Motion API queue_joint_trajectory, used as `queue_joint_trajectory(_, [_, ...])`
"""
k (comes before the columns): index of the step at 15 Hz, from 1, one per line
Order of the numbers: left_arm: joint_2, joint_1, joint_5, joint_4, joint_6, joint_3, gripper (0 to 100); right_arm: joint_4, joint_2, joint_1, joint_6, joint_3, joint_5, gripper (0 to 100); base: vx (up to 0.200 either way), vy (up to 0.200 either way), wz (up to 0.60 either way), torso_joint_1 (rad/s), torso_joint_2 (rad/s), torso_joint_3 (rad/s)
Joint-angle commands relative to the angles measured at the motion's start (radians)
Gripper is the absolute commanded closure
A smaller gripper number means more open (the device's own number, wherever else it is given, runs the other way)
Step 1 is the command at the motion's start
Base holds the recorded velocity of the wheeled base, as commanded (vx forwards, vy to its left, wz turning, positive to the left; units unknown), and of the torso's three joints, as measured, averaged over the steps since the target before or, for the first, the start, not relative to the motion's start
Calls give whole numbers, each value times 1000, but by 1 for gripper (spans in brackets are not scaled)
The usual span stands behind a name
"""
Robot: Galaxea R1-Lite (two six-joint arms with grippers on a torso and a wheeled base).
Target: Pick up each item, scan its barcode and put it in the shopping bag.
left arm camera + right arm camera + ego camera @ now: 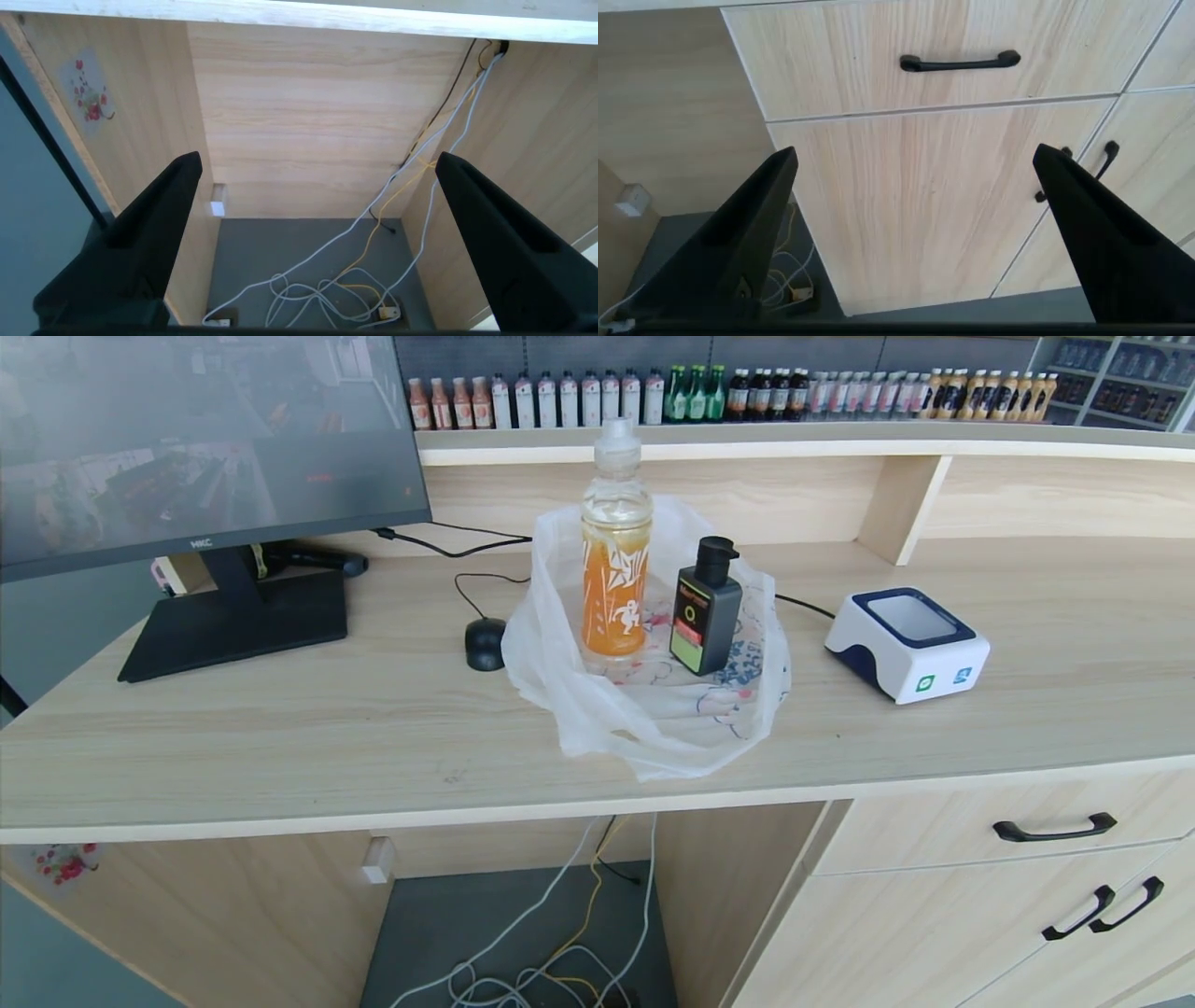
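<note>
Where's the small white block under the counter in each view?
Head: block at the knee-hole's left edge, just below the counter.
Left wrist: block on the wood where the side panel meets the back panel, above the floor.
Right wrist: block on the wood panel beside the drawer.
Shared landmark: the cables on the dark floor near the block.

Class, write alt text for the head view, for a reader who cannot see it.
An orange drink bottle and a dark pump bottle stand in an open white shopping bag on a wooden counter. A white scanner sits to the bag's right, a monitor and mouse to its left.
</note>
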Motion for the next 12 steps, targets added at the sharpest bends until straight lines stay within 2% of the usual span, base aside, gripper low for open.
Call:
queue_joint_trajectory(1, [0, 0, 1, -1, 0, 0, 0, -2, 0, 0, 2, 0, 0, 0, -200, 0, 0, 17, 2, -7])
queue_joint_trajectory(3, [0, 0, 1, -1, 0, 0, 0, -2, 0, 0, 4, 0, 0, 0, -200, 0, 0, 12, -2, -5])
queue_joint_trajectory(12, [0, 0, 1, -1, -5, 0, 0, -2, 0, 0, 4, 0, 0, 0, 0, 0, 0, 0, 0, 0])
